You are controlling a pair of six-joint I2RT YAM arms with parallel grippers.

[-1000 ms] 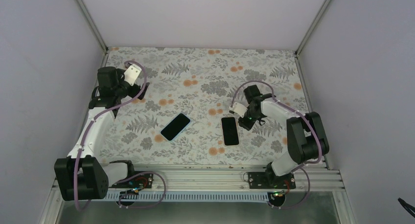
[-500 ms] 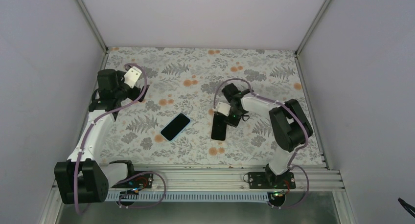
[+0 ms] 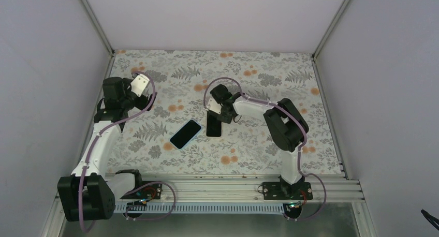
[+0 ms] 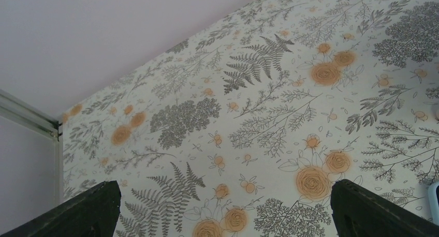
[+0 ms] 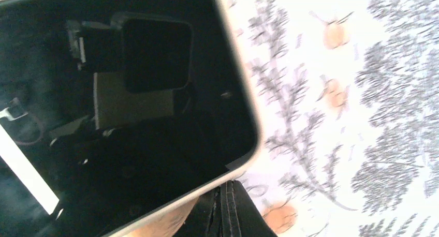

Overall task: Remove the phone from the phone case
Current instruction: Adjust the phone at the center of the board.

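Observation:
The phone (image 3: 213, 126), a glossy black slab with a pale rim, lies face up near the middle of the floral table. It fills the left of the right wrist view as the phone (image 5: 129, 107), its screen mirroring the camera. My right gripper (image 3: 218, 112) is shut with nothing between its fingers, and its closed fingertips (image 5: 228, 208) touch the phone's pale edge. A second flat black slab (image 3: 185, 134), probably another phone, lies just left of the phone. My left gripper (image 3: 146, 96) hovers open over the far left of the table, its left gripper (image 4: 228, 216) fingers wide apart over bare cloth.
The floral cloth (image 3: 269, 144) covers the whole table. Grey walls (image 3: 46, 66) close in the left, right and back sides. A metal rail (image 3: 217, 185) with both arm bases runs along the near edge. The right arm reaches far over to the left.
The shut right gripper has swept leftwards, sliding and turning the phone from right of centre to beside the other black slab. The left arm has barely shifted.

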